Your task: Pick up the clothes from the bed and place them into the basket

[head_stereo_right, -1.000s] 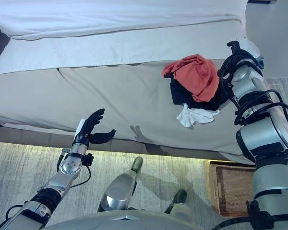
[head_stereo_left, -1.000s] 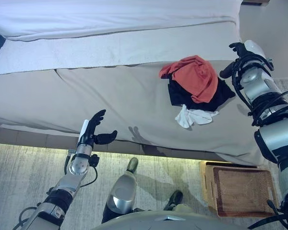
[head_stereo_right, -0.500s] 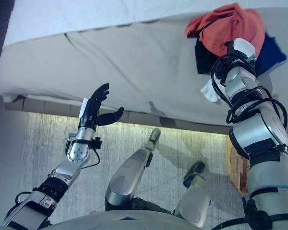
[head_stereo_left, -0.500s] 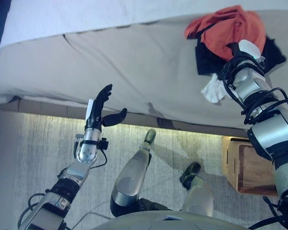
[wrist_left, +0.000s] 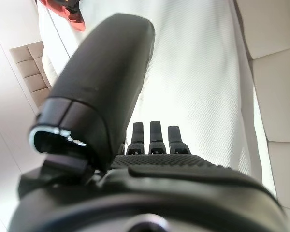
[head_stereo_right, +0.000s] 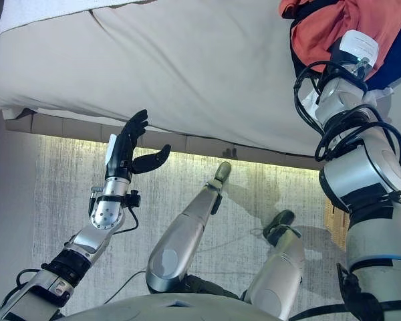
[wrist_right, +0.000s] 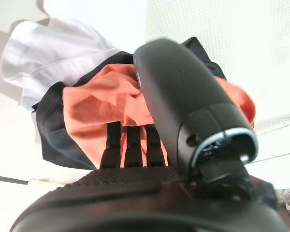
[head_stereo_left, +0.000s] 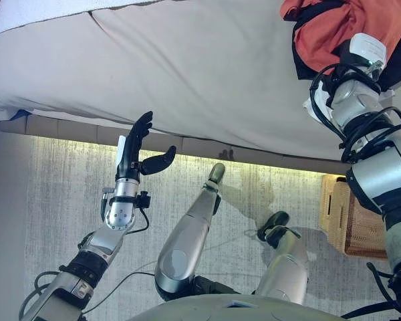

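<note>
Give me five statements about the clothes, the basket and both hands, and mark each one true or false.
1. The orange garment lies on the bed. True.
2. The wicker basket stands on top of the bed. False: it is on the floor beside the bed, at the robot's right.
3. The left hand holds a piece of clothing. False: it is open and empty, raised in front of the bed's edge.
4. The right hand is over the pile of clothes, its fingers straight above the orange cloth. True.
5. A black garment lies under the orange one. True.
</note>
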